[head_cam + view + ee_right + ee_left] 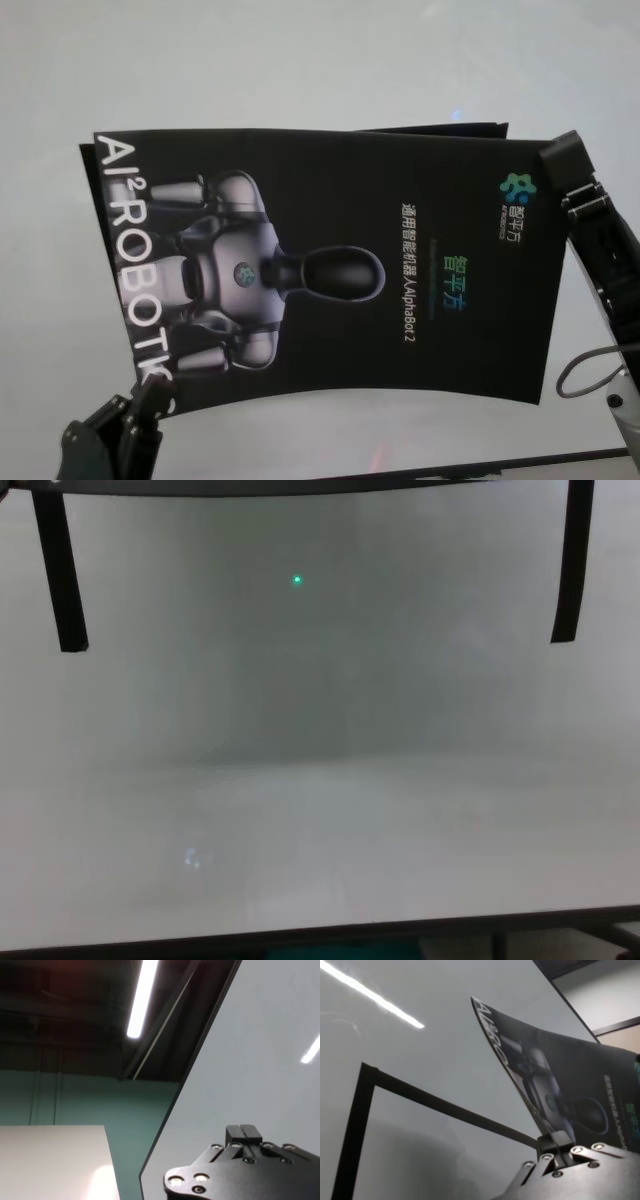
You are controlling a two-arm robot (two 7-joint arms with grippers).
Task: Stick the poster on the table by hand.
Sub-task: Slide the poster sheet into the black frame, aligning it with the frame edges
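The table (pixel 300 60) shows in every view: a wide pale grey matte surface, its thin dark front edge running along the bottom of the chest view. Black tape lines (pixel 60 575) mark it, two short strips dropping from a long one at the top of the chest view.

The poster (pixel 330 270) takes up the centre of the head view, raised off the table and gently bowed. It is glossy black, with a silver-grey robot figure lying sideways, white "AI² ROBOTI" lettering down its left edge and "AlphaBot 2" near the middle right.

The right gripper (pixel 562 160) reaches in from the right edge of the head view, forearm sloping down to the lower right, fingers closed together on the poster's upper right corner. The left gripper (pixel 150 393) comes up from the lower left corner, fingers pinched on the poster's lower left corner; the left wrist view shows the sheet curving up from that grip.

The right wrist view catches a dark ceiling with a strip light (pixel 141 997) at upper centre.
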